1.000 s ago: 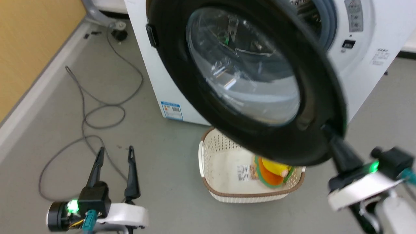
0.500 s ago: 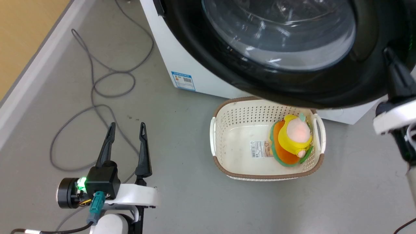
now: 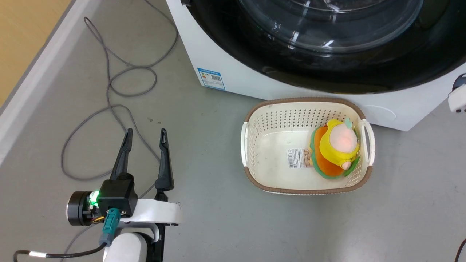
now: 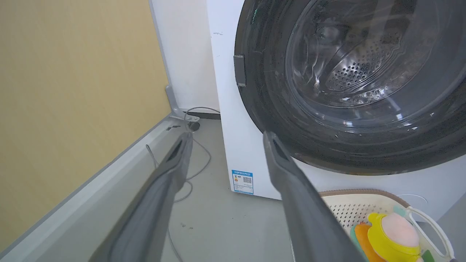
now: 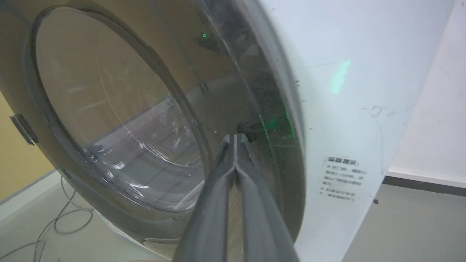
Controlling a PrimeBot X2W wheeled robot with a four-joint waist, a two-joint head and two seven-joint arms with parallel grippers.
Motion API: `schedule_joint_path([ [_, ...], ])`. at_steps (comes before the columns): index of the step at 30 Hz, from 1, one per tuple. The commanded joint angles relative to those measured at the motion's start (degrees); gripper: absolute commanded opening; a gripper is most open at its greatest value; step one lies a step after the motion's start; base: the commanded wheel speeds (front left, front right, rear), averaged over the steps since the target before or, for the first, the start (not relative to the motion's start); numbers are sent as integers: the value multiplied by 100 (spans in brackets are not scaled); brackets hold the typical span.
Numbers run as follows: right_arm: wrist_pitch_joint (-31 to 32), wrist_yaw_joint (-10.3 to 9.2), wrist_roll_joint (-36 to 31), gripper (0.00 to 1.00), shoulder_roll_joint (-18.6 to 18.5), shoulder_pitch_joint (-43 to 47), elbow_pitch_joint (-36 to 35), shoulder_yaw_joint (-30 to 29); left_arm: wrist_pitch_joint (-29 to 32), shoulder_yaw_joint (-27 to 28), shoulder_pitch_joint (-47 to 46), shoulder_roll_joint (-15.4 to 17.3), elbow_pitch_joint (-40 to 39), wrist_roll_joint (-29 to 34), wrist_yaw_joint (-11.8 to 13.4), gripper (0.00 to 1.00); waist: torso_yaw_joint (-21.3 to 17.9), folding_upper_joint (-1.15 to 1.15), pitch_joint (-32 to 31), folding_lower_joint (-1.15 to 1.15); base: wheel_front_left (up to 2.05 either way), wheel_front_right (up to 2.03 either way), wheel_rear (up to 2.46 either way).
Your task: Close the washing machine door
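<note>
The washing machine door [image 3: 327,69] has a wide glossy black rim and a clear glass bowl, and it is still a little ajar on the white washing machine [image 3: 233,76]. In the right wrist view my right gripper [image 5: 236,137] is shut with nothing in it. Its joined tips rest on the door [image 5: 225,72] at the black rim near the right edge, next to the machine's white front [image 5: 346,91]. My left gripper [image 3: 145,134] hovers open over the floor, left of the machine. In its own view the left gripper [image 4: 227,136] points at the door [image 4: 262,109] and the machine [image 4: 225,109] from a distance.
A cream perforated basket [image 3: 255,163] stands on the floor just before the machine, with a yellow and orange plush toy [image 3: 336,149] inside. A grey cable [image 3: 109,91] loops over the floor at the left. A yellow wall [image 3: 22,36] with a grey baseboard runs along the left.
The door has swung from wide open to a little ajar, with my right gripper on its rim. The head camera has tilted down. The left arm has kept still.
</note>
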Motion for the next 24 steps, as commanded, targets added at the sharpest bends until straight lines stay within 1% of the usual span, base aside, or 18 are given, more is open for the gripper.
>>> schedule_joint_path([
  [1, -21, -5, -44, 0, -21, -202, 137, -43, -25, -12, -92, -7, -24, -29, 36, 100, 2, 0, 38, -1, 0, 0, 0],
  [8, -21, -5, -267, 0, 80, -397, 439, -187, -25, -31, -76, -8, -30, -79, 102, 100, -26, 0, 29, -1, 0, 0, 0],
  [11, -21, -5, -302, 0, 149, -349, 402, -154, -25, -2, -36, -8, -19, -73, 112, 100, -69, 0, -28, -1, 0, 0, 0],
  [13, -21, -5, -338, 0, 188, -262, 254, -167, -25, 28, 15, -8, -6, -65, 118, 100, -119, 0, -103, -1, 0, 0, 0],
  [16, -21, -5, -436, 0, 254, -38, -245, -296, -25, 67, 88, -8, 30, -30, 119, 100, -212, 0, -254, -1, 0, 0, 0],
  [18, -21, -5, -559, 0, 335, 157, -818, -481, -25, 110, 128, -8, 39, 4, 113, 100, -295, 0, -354, -1, 0, 0, 0],
  [21, -21, -5, -754, 0, 571, 545, -1769, -731, -25, 177, 193, -7, 47, 63, 88, 100, -449, 0, -518, -1, 0, 0, 0],
  [24, -21, -5, -920, 0, 790, 952, -2559, -840, -25, 242, 248, 9, 66, 114, 55, 100, -607, 0, -680, -1, 0, 0, 0],
])
